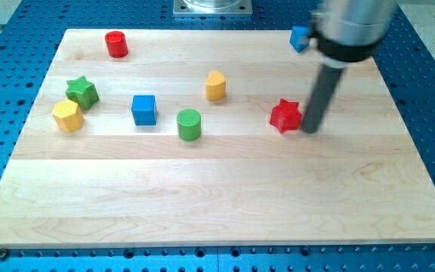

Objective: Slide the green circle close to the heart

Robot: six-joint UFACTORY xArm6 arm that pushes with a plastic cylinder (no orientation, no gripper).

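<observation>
The green circle (pixel 189 124) stands upright on the wooden board, left of centre. The yellow heart (pixel 215 85) sits a short way above and to its right, apart from it. My tip (pixel 310 129) rests on the board at the right, just beside the right edge of the red star (pixel 285 115), far to the right of the green circle. The rod rises from the tip to the arm's grey and black body (pixel 351 26) at the view's top right.
A blue cube (pixel 144 109) sits left of the green circle. A green star (pixel 82 91) and a yellow hexagon (pixel 67 115) are at the left edge. A red cylinder (pixel 116 44) is top left. A blue block (pixel 300 38) is partly hidden by the arm.
</observation>
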